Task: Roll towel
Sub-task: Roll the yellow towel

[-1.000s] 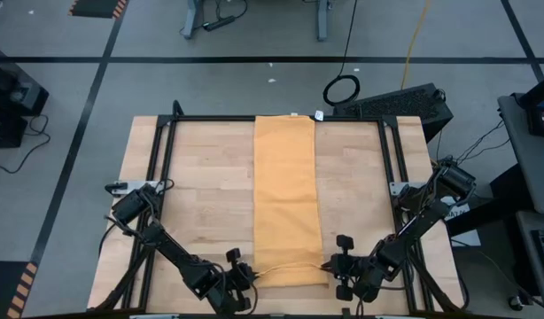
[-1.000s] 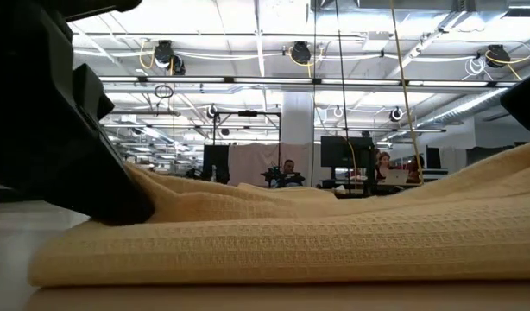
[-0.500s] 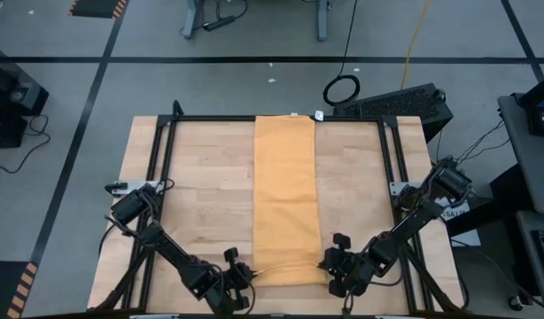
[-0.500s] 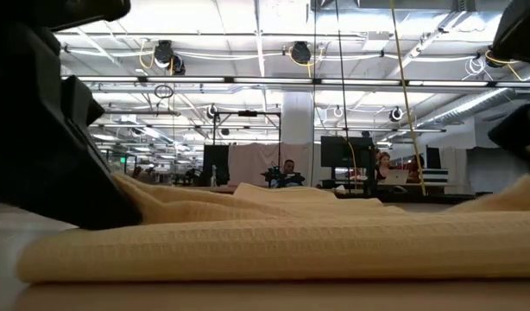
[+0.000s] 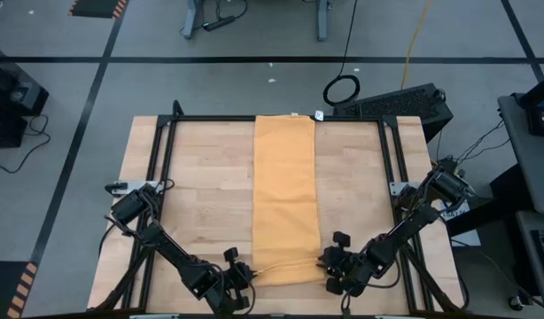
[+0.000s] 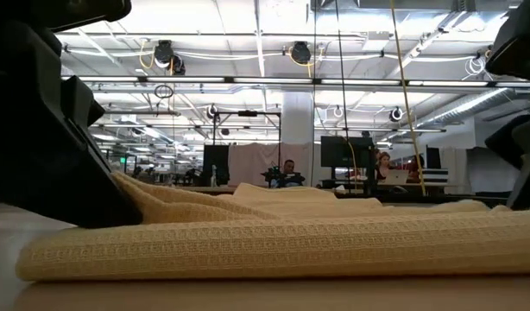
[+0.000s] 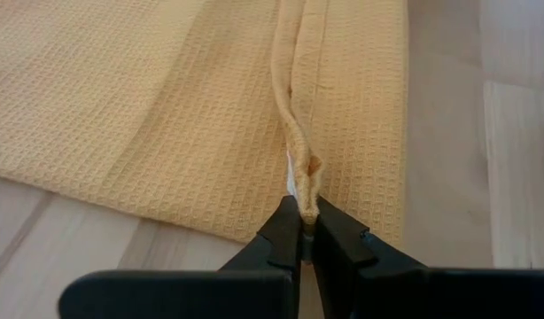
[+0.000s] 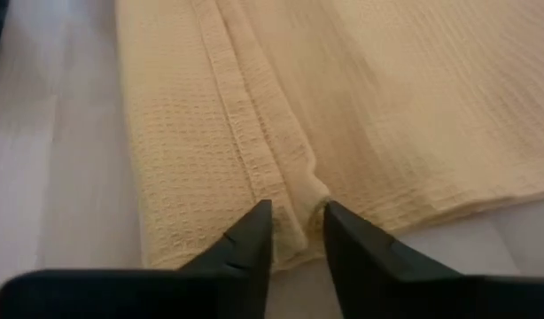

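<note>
The mustard-yellow towel [image 5: 285, 195] lies as a long narrow strip from the table's far edge to its near edge. Its near end is turned over onto the strip, with a hemmed edge [image 5: 290, 264] running across. My left gripper [image 5: 252, 275] is at the left near corner, shut on that hem [image 7: 303, 217]. My right gripper [image 5: 326, 266] is at the right near corner, open, its fingers standing either side of the hem's end [image 8: 297, 217]. In the low view the turned-over band [image 6: 274, 246] lies flat between both dark grippers. My left gripper pinches the hemmed edge of the turned-over end [image 7: 306, 182] between its two fingertips, at the towel's left side. The fingers slant down from the near left. The hem rises as a thin ridge to the fingers, and the rest of the towel lies flat. My right gripper: whether its fingers [image 8: 254, 232] touch the hem between them, I cannot tell.
Bare wood lies left [image 5: 201, 195] and right [image 5: 356, 195] of the strip. Black frame rails [image 5: 161, 177] run along both sides and the far edge. A black box [image 5: 396, 102] sits beyond the far right corner.
My right gripper has gone down and a little toward the towel. The towel's right near part, raised a second ago in the low view, has sunk and now lies flat on the strip. The left side has stayed pinched in place.
</note>
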{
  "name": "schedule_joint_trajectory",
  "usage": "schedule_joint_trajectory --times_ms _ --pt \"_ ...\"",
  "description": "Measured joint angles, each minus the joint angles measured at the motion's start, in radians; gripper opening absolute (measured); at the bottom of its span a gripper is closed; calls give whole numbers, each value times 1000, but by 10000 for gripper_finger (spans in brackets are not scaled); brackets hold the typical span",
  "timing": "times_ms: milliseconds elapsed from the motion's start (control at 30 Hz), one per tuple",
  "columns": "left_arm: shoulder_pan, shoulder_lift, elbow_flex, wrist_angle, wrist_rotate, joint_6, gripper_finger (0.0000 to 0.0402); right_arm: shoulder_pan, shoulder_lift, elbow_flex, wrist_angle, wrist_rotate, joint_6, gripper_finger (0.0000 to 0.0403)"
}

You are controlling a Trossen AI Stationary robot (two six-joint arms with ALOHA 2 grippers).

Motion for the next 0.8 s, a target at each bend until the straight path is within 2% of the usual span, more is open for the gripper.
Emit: schedule_joint_trajectory --times_ms 167,400,533,667,800 --pt "7 0 0 -4 -2 -25 25 26 -43 0 -7 14 -42 137" --pt "12 0 -1 -2 -3 -25 25 110 -86 1 -4 81 -141 173" --pt "14 0 0 -4 -3 -25 25 169 -75 1 20 190 -147 200" --pt "14 0 -1 -6 -3 -25 25 199 -24 1 143 310 -191 222" --pt "14 0 -1 -5 -3 -25 25 200 68 1 304 318 -282 235"
